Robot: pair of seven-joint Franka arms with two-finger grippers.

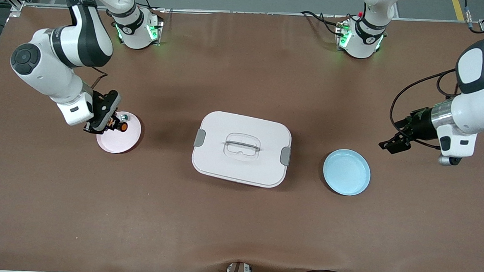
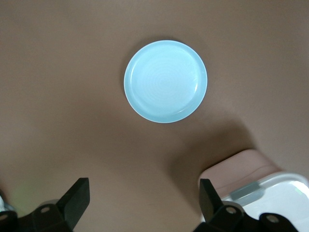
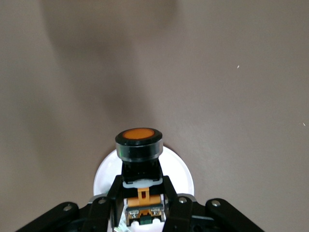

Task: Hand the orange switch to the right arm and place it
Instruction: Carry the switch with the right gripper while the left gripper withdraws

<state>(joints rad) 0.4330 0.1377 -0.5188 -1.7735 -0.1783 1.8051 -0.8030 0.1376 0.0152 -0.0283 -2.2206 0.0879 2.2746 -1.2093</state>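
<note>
The orange switch [image 1: 119, 126] is a small black-bodied push-button with an orange round end. My right gripper [image 1: 109, 125] is shut on the orange switch and holds it over the pink plate [image 1: 121, 141] toward the right arm's end of the table. In the right wrist view the switch [image 3: 139, 145] sits between my fingers [image 3: 175, 203], over the plate [image 3: 179, 169]. A whitish small part with a green end [image 1: 124, 116] lies on the pink plate. My left gripper [image 1: 394, 142] is open and empty, up over the table beside the blue plate [image 1: 346, 172]; the arm is moving.
A white lidded box [image 1: 241, 149] with grey latches stands mid-table between the two plates. In the left wrist view the blue plate [image 2: 165, 81] and a corner of the box [image 2: 263, 181] show past my open left gripper [image 2: 144, 197].
</note>
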